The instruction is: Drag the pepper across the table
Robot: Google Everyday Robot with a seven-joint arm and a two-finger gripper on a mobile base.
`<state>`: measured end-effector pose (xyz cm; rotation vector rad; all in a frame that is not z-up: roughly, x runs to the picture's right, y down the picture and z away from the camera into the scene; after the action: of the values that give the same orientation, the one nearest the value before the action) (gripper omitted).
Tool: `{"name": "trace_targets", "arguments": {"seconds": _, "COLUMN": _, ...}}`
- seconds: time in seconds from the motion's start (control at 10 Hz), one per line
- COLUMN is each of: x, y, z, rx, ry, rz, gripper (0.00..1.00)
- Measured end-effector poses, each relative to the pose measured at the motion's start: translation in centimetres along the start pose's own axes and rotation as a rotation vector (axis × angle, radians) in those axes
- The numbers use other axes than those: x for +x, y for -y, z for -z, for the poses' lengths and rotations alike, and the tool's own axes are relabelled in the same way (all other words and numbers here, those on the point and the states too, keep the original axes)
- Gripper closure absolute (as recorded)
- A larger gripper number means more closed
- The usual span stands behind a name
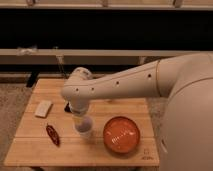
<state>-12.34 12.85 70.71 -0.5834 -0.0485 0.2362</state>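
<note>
The pepper [52, 135] is small, slender and dark red. It lies near the front left of the light wooden table [30, 150]. My gripper [84, 128] hangs at the end of the white arm, well above the middle of the table. It is a short way to the right of the pepper and apart from it. The arm's wrist covers most of the gripper.
A round orange-red bowl [121, 134] stands at the front right, close to the gripper. A pale flat block [43, 108] lies at the left, behind the pepper. My large white arm [150, 82] reaches in from the right over the table's back.
</note>
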Motion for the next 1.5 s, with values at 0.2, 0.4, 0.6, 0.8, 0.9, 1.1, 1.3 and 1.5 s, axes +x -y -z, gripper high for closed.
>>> {"name": "trace_targets", "arguments": {"seconds": 0.2, "x": -0.1, "y": 0.0, "z": 0.0, "rx": 0.007, "ry": -0.005, "rz": 0.010, "gripper": 0.36}}
{"name": "trace_targets", "arguments": {"seconds": 0.4, "x": -2.1, "y": -0.7, "z": 0.6, "rx": 0.026, "ry": -0.020, "rz": 0.072, "gripper": 0.36}}
{"name": "trace_targets", "arguments": {"seconds": 0.6, "x": -6.2, "y": -2.0, "z": 1.0, "rx": 0.024, "ry": -0.030, "rz": 0.131, "gripper": 0.36}}
{"name": "trace_targets", "arguments": {"seconds": 0.8, "x": -10.1, "y": -3.9, "z": 0.8, "rx": 0.004, "ry": -0.042, "rz": 0.192, "gripper": 0.36}}
{"name": "trace_targets", "arguments": {"seconds": 0.9, "x": -11.9, "y": -5.2, "z": 0.4, "rx": -0.021, "ry": -0.046, "rz": 0.219, "gripper": 0.36}}
{"name": "trace_targets", "arguments": {"seconds": 1.1, "x": -14.5, "y": -6.6, "z": -1.5, "rx": -0.092, "ry": -0.055, "rz": 0.255, "gripper": 0.36}}
{"name": "trace_targets", "arguments": {"seconds": 1.3, "x": -15.8, "y": -7.4, "z": -4.5, "rx": -0.146, "ry": -0.076, "rz": 0.270, "gripper": 0.36}}
{"name": "trace_targets", "arguments": {"seconds": 1.5, "x": -16.6, "y": -8.2, "z": -6.6, "rx": -0.177, "ry": -0.094, "rz": 0.290, "gripper": 0.36}}
